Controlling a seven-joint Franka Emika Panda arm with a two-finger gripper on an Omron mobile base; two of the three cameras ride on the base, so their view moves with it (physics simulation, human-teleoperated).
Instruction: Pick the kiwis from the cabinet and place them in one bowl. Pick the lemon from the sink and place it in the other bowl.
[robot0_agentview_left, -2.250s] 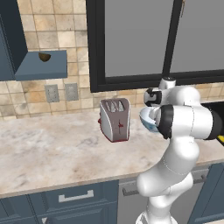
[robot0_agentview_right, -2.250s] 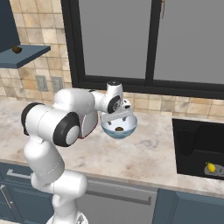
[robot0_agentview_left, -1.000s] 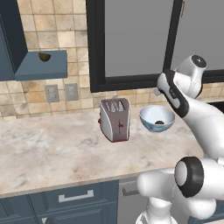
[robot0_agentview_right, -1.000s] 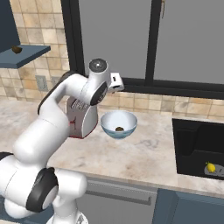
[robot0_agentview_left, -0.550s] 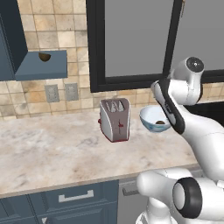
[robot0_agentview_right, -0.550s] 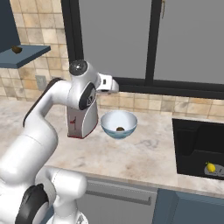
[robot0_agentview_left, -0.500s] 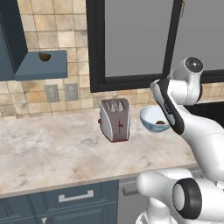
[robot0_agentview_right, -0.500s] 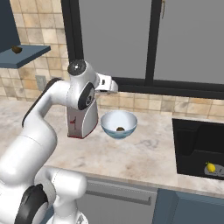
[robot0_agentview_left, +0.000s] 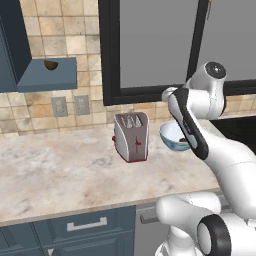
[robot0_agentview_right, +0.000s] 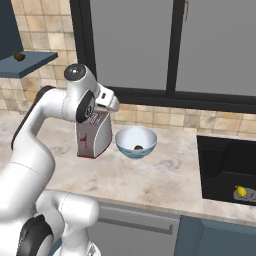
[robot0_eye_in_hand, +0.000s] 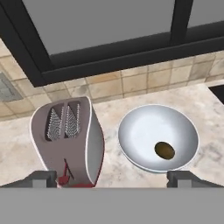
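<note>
While one kiwi (robot0_eye_in_hand: 164, 150) already lies in the bowl (robot0_eye_in_hand: 131, 131), just ahead of the gripper (robot0_eye_in_hand: 113, 178), whose jaws stand wide apart and hold nothing, the second kiwi (robot0_agentview_left: 50, 64) waits on the cabinet (robot0_agentview_left: 47, 79) shelf, far off to one side. By my judgement about one third is done, since the lemon (robot0_agentview_right: 241, 191) is in the sink (robot0_agentview_right: 220, 170) too.

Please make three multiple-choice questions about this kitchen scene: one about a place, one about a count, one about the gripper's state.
1. Where does the lemon lie?
A. in the sink
B. in the bowl
C. on the shelf

2. How many kiwis lie in the bowl?
A. none
B. one
C. two

3. How is the gripper?
A. shut on a kiwi
B. shut on the toaster
C. open

Answers: 1 A, the yellow fruit sits in the black basin. 2 B, one kiwi lies inside. 3 C, the fingertips stand far apart with nothing between them.
</note>
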